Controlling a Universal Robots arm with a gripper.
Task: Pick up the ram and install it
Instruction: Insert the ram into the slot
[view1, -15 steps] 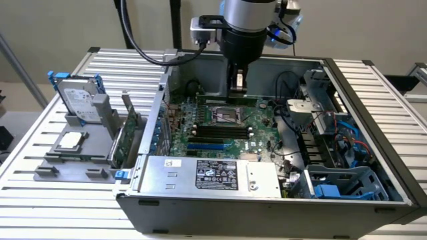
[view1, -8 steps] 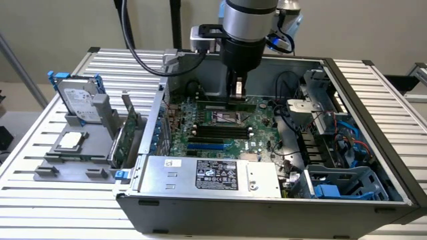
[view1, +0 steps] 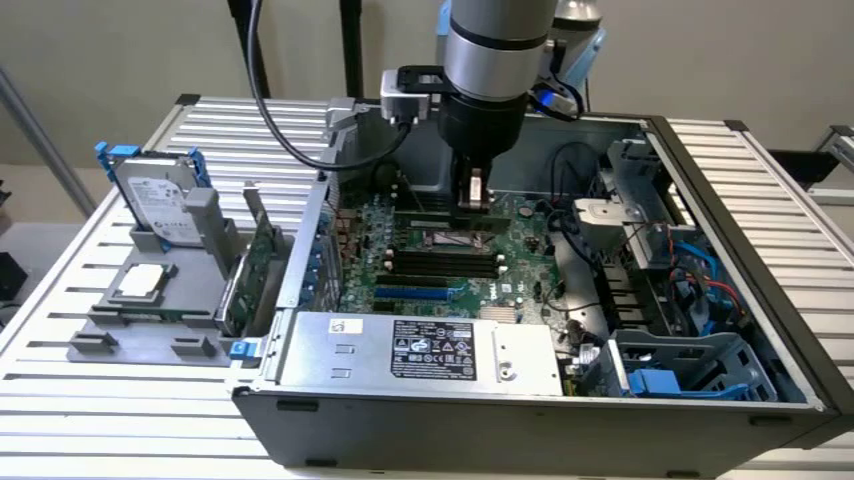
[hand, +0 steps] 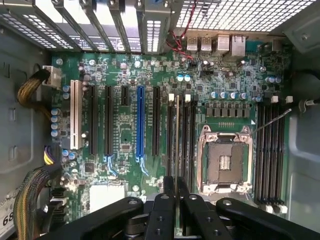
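Observation:
My gripper (view1: 470, 200) hangs inside the open computer case, over the green motherboard (view1: 400, 245). Its fingers are shut on the ram (view1: 454, 217), a thin green stick held by its top edge. In the wrist view the ram (hand: 177, 130) appears edge-on as a narrow line running out from between the black fingers (hand: 167, 192) of the gripper (hand: 176, 184). It lines up with the black memory slots (hand: 189, 135) beside the open processor socket (hand: 225, 160). Whether its lower edge touches a slot I cannot tell.
A second bank of black slots (hand: 270, 150) lies past the socket. Case walls, drive cages (view1: 667, 290) and cables (hand: 30, 92) ring the board. The power supply (view1: 414, 350) sits at the front. Outside, a grey stand (view1: 147, 325) carries a hard drive (view1: 154, 205), processor chip (view1: 144, 283) and expansion card (view1: 260, 260).

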